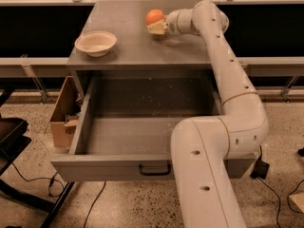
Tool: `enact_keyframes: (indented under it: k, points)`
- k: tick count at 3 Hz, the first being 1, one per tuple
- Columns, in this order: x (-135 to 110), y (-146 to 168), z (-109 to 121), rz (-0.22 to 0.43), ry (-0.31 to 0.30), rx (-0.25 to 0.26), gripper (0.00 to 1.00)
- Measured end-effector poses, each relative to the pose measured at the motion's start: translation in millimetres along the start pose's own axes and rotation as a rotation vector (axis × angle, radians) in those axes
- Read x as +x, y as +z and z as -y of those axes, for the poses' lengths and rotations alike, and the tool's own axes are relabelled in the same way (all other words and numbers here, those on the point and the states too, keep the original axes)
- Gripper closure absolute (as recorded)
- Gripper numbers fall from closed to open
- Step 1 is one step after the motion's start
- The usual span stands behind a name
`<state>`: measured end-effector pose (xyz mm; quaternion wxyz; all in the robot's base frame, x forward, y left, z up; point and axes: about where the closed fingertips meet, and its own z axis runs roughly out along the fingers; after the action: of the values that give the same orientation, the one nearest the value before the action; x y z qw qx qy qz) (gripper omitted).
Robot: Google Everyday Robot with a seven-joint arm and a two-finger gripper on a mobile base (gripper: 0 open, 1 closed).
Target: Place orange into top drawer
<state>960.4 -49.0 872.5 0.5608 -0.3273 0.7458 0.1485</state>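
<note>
The orange (154,16) is at the far middle of the grey table top (128,46), a little above its surface. My gripper (156,27) reaches in from the right and is shut on the orange, with its cream fingers (156,29) under and beside the fruit. The top drawer (142,132) stands pulled wide open below the table top. Its speckled floor shows and nothing lies in it, and its dark handle (154,169) is centred on the front. My white arm (232,89) curves over the drawer's right side and hides that corner.
A cream shallow bowl (95,42) sits on the table top at the left. A cardboard box (64,113) stands on the floor left of the drawer. A black frame (14,141) and cables lie at the lower left.
</note>
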Motion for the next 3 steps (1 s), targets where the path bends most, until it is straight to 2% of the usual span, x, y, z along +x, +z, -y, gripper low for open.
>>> enact_keyframes:
  k: [1, 2, 3]
  points:
    - [-46, -71, 9, 0.044, -0.055, -0.034, 1.0]
    - [-57, -122, 10, -0.012, -0.075, -0.061, 1.0]
    - [-48, -180, 5, -0.133, -0.074, -0.105, 1.0]
